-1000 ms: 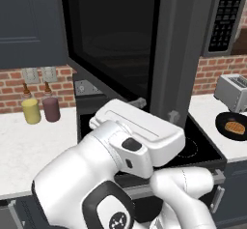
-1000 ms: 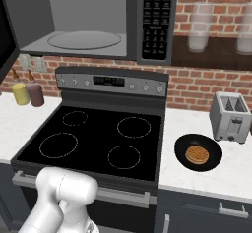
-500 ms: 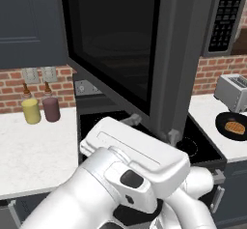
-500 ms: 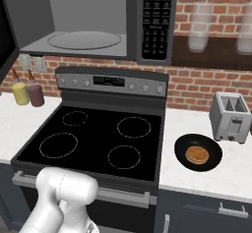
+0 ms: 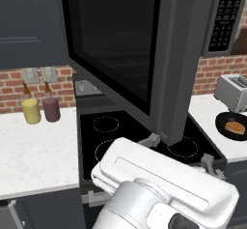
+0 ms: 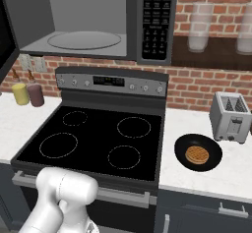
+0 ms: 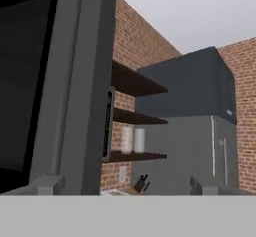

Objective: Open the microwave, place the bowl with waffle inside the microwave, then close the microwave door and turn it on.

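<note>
**Microwave door standing open, gripper spread and empty**

The gripper [image 5: 181, 150] is hovering in front of the microwave door [image 5: 144, 54], near its free edge, fingers spread wide, pinching nothing. The door is projecting outward over the stove [image 6: 93, 138]. To the right of the stove, the bowl [image 6: 198, 152] is sitting on the counter [image 6: 236, 173] with the waffle [image 6: 197, 155] inside it, beside the toaster [image 6: 230, 117]. Above the stove, the microwave [image 6: 88, 20] is showing its open cavity.
</note>
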Robot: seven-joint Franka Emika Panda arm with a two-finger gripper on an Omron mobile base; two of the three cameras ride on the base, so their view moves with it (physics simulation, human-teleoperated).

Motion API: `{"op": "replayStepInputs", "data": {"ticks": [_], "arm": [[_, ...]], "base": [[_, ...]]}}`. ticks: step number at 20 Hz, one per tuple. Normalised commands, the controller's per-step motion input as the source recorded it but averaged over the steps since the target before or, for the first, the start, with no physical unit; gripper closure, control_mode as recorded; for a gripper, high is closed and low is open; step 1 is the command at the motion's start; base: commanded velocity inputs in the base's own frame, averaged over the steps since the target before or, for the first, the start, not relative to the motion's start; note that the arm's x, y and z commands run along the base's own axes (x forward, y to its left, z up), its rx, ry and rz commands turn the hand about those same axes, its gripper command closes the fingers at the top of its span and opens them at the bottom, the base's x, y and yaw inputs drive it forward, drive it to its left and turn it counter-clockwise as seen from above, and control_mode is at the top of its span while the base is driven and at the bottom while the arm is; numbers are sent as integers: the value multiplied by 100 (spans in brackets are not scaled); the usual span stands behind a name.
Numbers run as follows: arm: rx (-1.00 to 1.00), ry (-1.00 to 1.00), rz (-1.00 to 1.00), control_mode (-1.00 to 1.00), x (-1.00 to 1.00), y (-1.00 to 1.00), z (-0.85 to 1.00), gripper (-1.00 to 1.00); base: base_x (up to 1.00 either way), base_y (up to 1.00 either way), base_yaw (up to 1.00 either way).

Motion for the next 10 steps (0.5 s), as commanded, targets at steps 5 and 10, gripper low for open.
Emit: {"op": "replayStepInputs", "data": {"ticks": [5, 10], "arm": [[36, 2, 39, -100, -9, -99, 0, -100], [35, 3, 42, -100, -5, -90, -1, -100]], "base": [[0, 0, 0], [0, 0, 0]]}}
